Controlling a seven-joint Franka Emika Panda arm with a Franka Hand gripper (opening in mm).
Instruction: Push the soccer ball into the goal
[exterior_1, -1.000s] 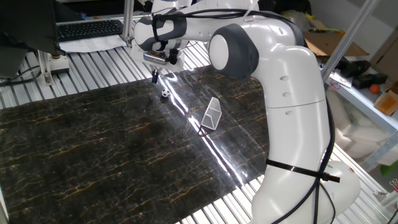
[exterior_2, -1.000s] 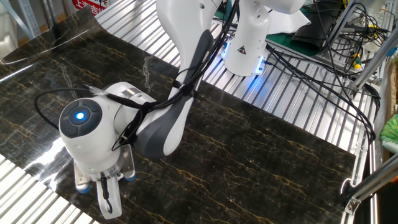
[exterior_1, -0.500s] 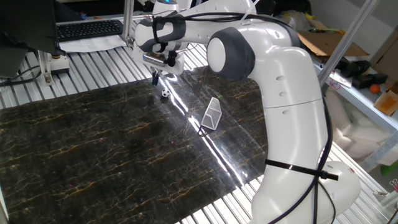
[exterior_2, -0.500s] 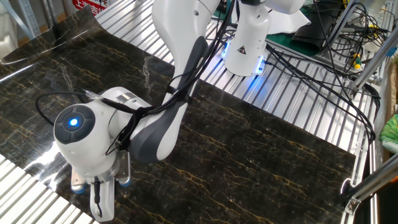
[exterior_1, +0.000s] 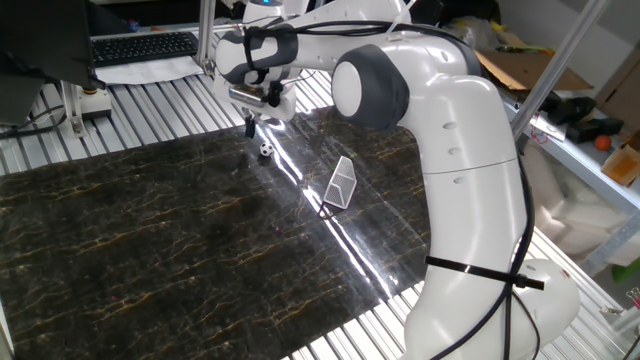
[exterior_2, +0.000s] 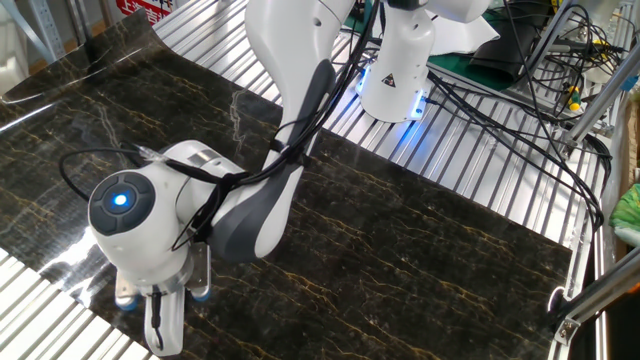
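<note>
Since a second ago the arm has barely moved above the dark marble surface; ball and goal lie unmoved. The goal sits nearer; beyond it the soccer ball rests just below the pincer, fingers apparently clenched, empty. The other view hides ball and goal behind the wrist; its pincer points down.

One view behind the arm, other opposite, perhaps nearer, sharing dark tabletop
</note>
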